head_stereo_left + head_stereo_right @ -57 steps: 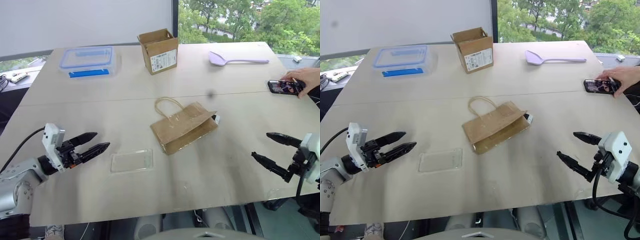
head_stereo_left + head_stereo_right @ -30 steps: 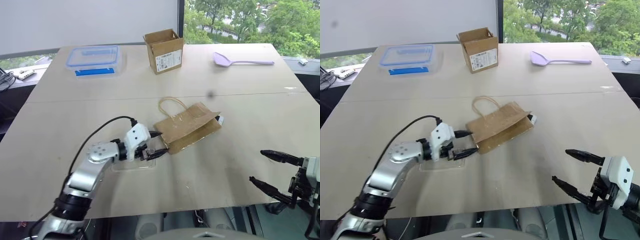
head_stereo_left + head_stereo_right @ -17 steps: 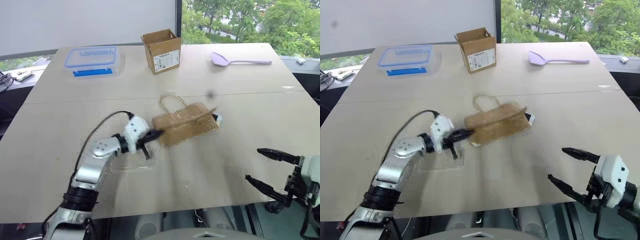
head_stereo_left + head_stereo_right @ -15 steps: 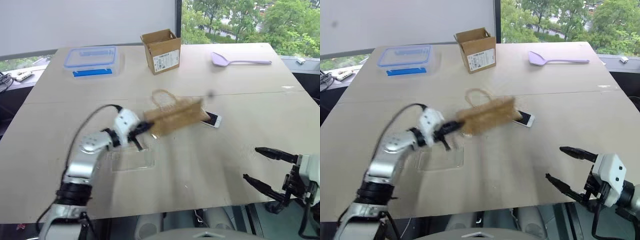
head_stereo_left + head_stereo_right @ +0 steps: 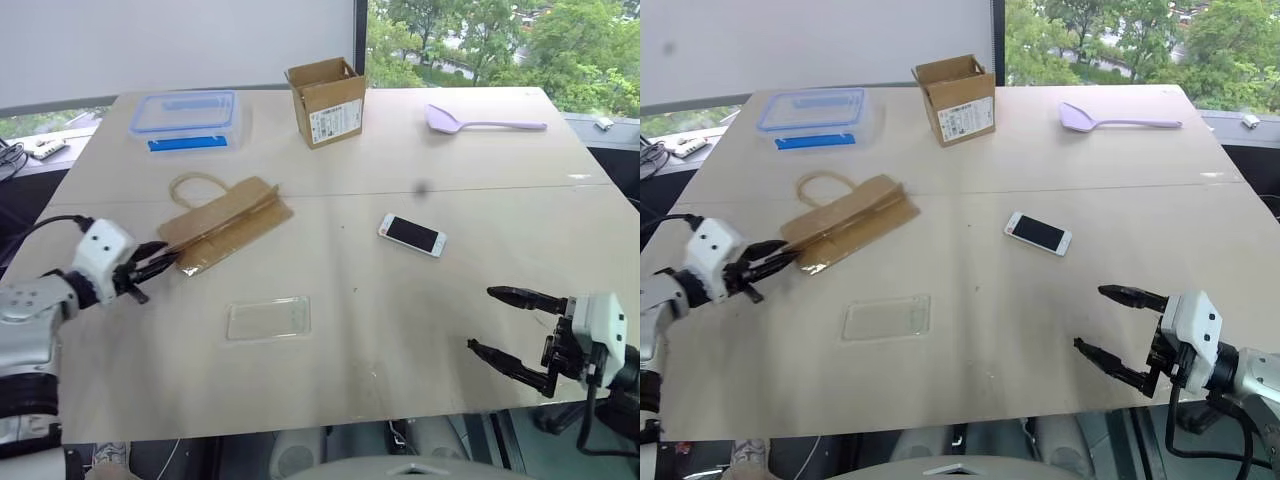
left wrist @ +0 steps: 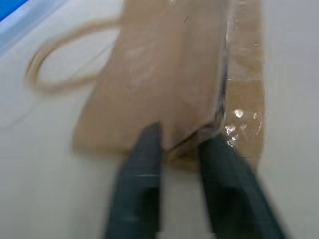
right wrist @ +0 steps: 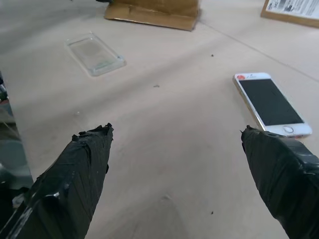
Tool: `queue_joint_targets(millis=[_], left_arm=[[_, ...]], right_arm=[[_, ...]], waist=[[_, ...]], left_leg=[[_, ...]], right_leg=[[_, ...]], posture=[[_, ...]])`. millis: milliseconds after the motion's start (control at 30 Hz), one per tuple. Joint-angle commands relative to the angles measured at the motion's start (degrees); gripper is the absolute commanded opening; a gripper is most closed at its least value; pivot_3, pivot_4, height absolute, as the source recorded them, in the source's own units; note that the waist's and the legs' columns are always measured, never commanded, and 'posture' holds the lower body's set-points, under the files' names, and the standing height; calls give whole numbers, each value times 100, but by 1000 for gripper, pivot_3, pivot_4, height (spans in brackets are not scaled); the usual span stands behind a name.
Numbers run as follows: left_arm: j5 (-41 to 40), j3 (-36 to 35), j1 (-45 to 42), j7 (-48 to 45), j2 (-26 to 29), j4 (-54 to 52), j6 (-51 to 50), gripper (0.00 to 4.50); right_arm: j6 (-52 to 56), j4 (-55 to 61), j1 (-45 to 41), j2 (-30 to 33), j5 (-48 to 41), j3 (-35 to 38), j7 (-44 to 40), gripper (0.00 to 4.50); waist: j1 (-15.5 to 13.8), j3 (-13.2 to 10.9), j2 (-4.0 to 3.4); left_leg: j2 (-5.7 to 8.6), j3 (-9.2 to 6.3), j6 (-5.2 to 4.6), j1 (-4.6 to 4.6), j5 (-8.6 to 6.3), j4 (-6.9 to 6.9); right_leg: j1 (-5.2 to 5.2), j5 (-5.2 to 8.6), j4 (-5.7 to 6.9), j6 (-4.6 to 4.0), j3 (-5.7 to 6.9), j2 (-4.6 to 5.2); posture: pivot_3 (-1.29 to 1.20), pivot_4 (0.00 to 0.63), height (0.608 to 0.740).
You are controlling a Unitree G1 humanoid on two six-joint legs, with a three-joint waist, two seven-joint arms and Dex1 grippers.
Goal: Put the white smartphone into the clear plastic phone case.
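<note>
- two big changes since a second ago: the brown paper bag [image 5: 222, 225] has been dragged off to the left side of the surface [image 5: 400, 320], and the white smartphone [image 5: 411, 234] it was covering now lies bare, face up, right of centre.
- left end effector [image 5: 158, 258] has swung out left with the bag; in the left wrist view its fingers [image 6: 142, 164] sit at the bag's near edge with a gap between them, and i cannot tell whether they pinch it or have let go.
- right end effector [image 5: 508, 325] sits near the front right edge, about where it was, fingers spread wide, holding nothing.
- clear plastic phone case [image 5: 267, 318] has not moved: flat and empty near the front, left of centre, well apart from the phone and near the bag but not touching it.
- person's hand and the dark phone seen at the right edge about two seconds ago are gone.
- counts: one white phone, one clear case, one paper bag, one clear storage box with a blue-rimmed lid [image 5: 183, 116] at back left, one open cardboard box [image 5: 326, 90] at back centre, one lilac spatula [image 5: 482, 121] at back right.
</note>
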State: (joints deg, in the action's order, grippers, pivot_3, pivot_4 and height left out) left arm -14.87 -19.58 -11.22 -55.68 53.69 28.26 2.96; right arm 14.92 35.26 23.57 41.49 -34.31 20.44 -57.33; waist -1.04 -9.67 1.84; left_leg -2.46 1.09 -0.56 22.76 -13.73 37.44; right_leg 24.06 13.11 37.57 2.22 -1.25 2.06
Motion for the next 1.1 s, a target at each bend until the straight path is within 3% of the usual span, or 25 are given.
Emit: queue_joint_targets(millis=[33,100,167,267,400,600,833,967,1100], left_arm=[[-594,-427,-329,709,-192,-999,-933,3297],[-1403,-331,-407,918,-486,-2255,-2055,4061],[-2522,-112,-363,886,-648,-3439,-3332,4061],[-3048,103,7,669,-564,-4290,-4143,4061],[-2785,453,944,-163,-94,-4758,-4092,4061],[-1934,847,1844,-1209,514,-4553,-3241,4061],[-998,1276,2226,-1335,425,-4232,-2276,4061],[-538,1553,2271,-1166,272,-4081,-1869,2858],[-427,1731,2242,-1171,149,-4178,-1745,841]], right_arm=[[-110,-4,-13,17,-13,1,-80,4500],[-134,-38,-7,-39,-35,-8,-77,4500],[-132,6,4,-97,-47,-66,-52,4500],[-147,25,-5,-142,-18,-126,-36,4500],[-197,91,96,-194,26,-117,11,4500],[-262,329,475,-277,42,-62,110,4500],[-288,446,629,-278,97,-83,222,4500],[-263,492,599,-271,137,-141,303,4500],[-241,491,531,-259,163,-203,367,4500]], waist=[[-26,0,3],[-40,0,6],[-41,1,8],[65,2,7],[284,0,1],[205,-4,-8],[155,-5,-13],[142,-1,-20],[143,4,-30]], left_leg=[[-4,-2,0,3,0,1],[-7,-4,0,4,0,4],[-7,-4,0,4,0,8],[-1,2,1,0,0,11],[4,13,0,-31,0,-18],[-20,-10,1,-38,0,-16],[-20,5,2,-12,-1,-10],[-14,12,2,-9,-1,-11],[-14,11,1,-10,-1,-11]], right_leg=[[0,0,1,0,3,3],[-4,0,2,0,6,6],[-13,-1,0,1,6,11],[-15,-2,0,3,-2,14],[-13,-1,7,2,-26,-9],[-7,9,25,-17,-4,-31],[-1,9,-6,-15,-11,1],[-3,9,-15,-13,-12,10],[-3,8,-14,-12,-10,7]], posture=[[0,150,740],[0,150,740],[0,150,740],[0,150,740],[0,150,740],[0,150,740],[0,150,740],[0,150,740],[0,150,740]])
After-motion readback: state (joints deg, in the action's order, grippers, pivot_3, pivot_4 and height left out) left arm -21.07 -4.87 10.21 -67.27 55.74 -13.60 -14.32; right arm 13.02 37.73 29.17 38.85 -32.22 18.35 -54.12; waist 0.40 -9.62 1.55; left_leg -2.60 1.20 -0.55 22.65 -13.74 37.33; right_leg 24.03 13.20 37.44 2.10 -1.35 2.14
